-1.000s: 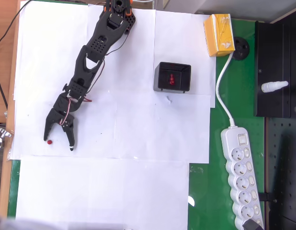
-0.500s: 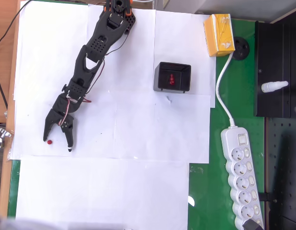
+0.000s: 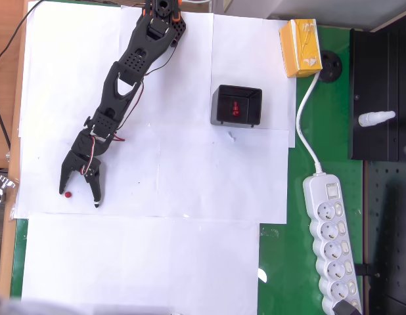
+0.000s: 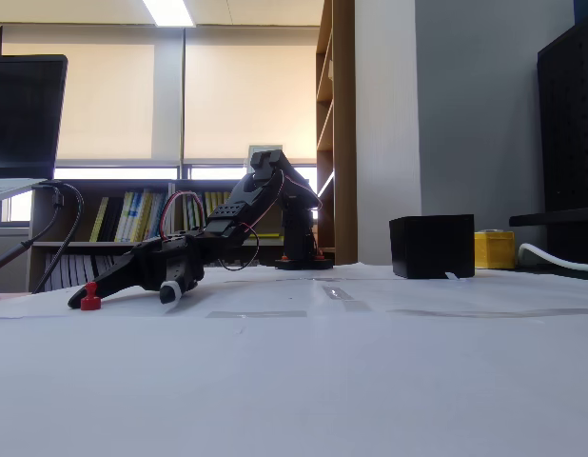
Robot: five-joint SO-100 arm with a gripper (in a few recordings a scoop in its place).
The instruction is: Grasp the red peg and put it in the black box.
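The red peg [image 3: 69,195] is a tiny dark-red dot on the white paper at the left of the overhead view. My gripper [image 3: 79,197] is low over the paper and open. The peg lies between its fingers, close to the fingertip at the left of the overhead view. In the fixed view the peg [image 4: 89,300] stands upright on the paper between the fingers of my gripper [image 4: 123,300]. The black box [image 3: 236,105] sits well to the right and farther back, with a brighter red peg [image 3: 235,108] inside it. In the fixed view the box [image 4: 432,246] is right of the arm.
A yellow carton [image 3: 300,48] stands beyond the box at the paper's far right corner. A white power strip [image 3: 331,239] and its cable lie on the green mat at right. A black pegboard panel [image 3: 380,98] fills the right edge. White paper spreads in front of the gripper.
The gripper has shifted very slightly to the left around the peg. The peg and the box have not moved.
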